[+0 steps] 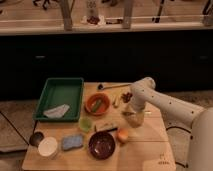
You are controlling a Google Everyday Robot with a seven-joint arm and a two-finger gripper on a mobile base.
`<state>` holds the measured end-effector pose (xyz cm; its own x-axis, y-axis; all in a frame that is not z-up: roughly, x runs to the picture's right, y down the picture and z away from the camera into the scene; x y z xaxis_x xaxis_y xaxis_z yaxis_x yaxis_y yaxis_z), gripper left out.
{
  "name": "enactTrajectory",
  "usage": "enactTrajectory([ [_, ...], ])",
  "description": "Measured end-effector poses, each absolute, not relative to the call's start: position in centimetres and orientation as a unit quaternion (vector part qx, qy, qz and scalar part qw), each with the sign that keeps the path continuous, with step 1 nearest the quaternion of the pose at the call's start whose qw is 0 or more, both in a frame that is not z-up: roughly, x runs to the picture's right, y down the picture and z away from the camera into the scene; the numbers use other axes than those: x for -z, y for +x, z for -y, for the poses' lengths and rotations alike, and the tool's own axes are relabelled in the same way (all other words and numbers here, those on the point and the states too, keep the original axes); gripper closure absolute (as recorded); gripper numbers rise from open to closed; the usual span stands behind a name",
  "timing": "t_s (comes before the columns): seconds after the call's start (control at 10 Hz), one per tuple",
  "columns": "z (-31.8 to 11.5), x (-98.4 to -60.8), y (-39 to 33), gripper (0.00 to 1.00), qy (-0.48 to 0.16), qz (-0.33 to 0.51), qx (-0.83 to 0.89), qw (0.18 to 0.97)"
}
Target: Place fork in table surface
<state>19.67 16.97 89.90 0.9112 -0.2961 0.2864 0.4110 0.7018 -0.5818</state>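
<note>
My gripper [134, 119] is pointing straight down, right over the table surface [145, 146], right of the orange bowl [97, 104]. Can't tell if it's clamped or loose (too murky down there). The fork [127, 113] looks like the thin silvery sliver sticking out sideways at the tip, low over the wood. Orange fruit [122, 135] and dark brown bowl [102, 144] sit nearer the front edge, the long dark-headed utensil [111, 86] at the back, green tray [60, 85] far left
</note>
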Motion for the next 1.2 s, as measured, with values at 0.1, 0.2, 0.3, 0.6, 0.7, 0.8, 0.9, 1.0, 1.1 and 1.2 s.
enactTrajectory([
  [0.1, -17.2, -89.9, 19.8, 0.37, -0.336, 0.087, 0.193, 0.918],
  [0.2, -17.3, -89.8, 20.0, 0.45, -0.338, 0.089, 0.191, 0.917],
  [0.3, -17.5, -89.7, 20.2, 0.55, -0.341, 0.09, 0.19, 0.916],
  [0.6, -17.0, -89.6, 20.2, 0.84, -0.336, 0.09, 0.191, 0.918],
  [0.7, -17.1, -89.3, 20.3, 0.95, -0.339, 0.089, 0.192, 0.917],
  [0.8, -17.2, -89.2, 20.5, 0.97, -0.341, 0.088, 0.191, 0.916],
  [0.9, -17.2, -89.2, 20.6, 0.97, -0.342, 0.088, 0.19, 0.916],
  [1.0, -17.1, -88.8, 20.7, 0.97, -0.34, 0.087, 0.193, 0.916],
  [1.1, -16.4, -87.9, 21.0, 0.97, -0.334, 0.084, 0.197, 0.918],
  [1.2, -15.7, -87.1, 21.3, 0.97, -0.328, 0.082, 0.199, 0.92],
])
